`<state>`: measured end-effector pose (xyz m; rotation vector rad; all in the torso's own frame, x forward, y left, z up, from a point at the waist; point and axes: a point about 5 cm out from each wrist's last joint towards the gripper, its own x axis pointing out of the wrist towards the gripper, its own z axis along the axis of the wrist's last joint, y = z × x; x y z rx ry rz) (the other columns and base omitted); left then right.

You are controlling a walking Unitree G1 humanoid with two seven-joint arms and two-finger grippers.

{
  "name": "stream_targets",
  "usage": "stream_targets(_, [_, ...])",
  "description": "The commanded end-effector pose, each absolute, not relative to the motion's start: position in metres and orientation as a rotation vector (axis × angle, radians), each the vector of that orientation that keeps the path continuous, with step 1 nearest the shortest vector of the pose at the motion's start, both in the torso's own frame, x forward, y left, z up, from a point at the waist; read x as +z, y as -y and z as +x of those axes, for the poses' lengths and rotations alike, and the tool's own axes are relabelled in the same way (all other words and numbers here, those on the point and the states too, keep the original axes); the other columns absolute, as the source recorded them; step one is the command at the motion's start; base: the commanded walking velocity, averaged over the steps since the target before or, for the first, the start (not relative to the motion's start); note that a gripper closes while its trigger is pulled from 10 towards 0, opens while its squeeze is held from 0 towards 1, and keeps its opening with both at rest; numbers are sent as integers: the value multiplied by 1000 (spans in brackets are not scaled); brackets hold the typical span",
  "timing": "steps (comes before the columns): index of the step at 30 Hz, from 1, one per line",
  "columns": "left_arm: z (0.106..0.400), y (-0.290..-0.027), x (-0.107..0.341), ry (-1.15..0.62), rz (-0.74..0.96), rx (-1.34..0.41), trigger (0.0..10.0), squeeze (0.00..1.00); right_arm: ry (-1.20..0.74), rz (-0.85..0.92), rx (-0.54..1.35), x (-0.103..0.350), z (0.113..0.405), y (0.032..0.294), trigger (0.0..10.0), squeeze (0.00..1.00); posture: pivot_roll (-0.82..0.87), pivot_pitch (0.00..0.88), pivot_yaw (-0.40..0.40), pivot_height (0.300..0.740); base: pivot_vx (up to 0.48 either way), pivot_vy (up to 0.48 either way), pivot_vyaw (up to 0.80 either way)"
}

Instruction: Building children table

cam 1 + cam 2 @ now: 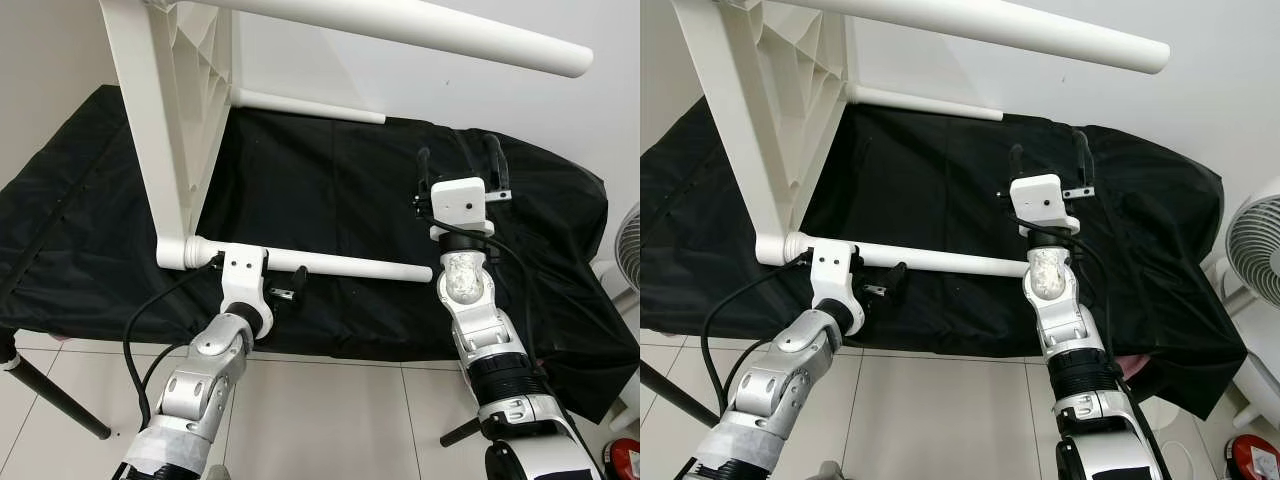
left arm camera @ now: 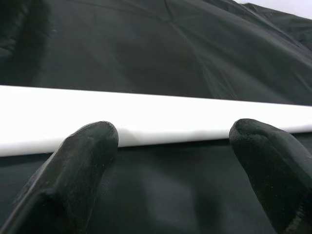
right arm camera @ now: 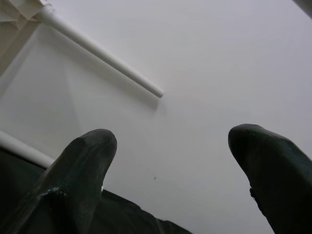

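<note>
A white plastic children's table [image 1: 170,120] stands on its side on a black cloth, with its round legs pointing to the right. The lower near leg [image 1: 340,265] lies just above the cloth. My left gripper [image 1: 258,272] is open at this leg near its socket. In the left wrist view the leg [image 2: 156,114] runs across just past both fingertips [image 2: 90,141], and whether they touch it cannot be told. My right gripper [image 1: 460,160] is open and empty. It is raised over the cloth to the right of the leg's free end and points up at the wall.
The black cloth [image 1: 330,190] covers a low wide surface whose front edge is just before my arms. A top leg [image 1: 420,25] juts out overhead and a far leg [image 1: 310,105] lies at the back. A fan [image 1: 1255,250] stands at the right. A black pole [image 1: 50,395] slants over the tiled floor.
</note>
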<state>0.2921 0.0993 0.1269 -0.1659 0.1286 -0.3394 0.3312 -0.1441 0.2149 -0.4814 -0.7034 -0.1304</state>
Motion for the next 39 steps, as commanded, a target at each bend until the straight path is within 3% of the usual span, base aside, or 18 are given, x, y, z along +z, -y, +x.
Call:
stream_targets(1, [291,-96,128,-138,-189,-403,10000,0,718,-509,-124,213,328,143,10000,0,21,0,-93,740,0,0,0])
stream_targets(10, [299,-111,137,-170,-322,-263,10000,0,807,-608,-117,212,313,136,10000,0,20,0,-100,740,0,0,0])
stream_targets(17, [297,-105,140,-176,-300,-304,10000,0,988,-779,-154,223,293,128,10000,0,13,0,-92,740,0,0,0])
stream_targets(39, [291,-99,138,-192,-201,-347,10000,0,1171,-878,-176,277,294,122,10000,0,12,0,-93,740,0,0,0])
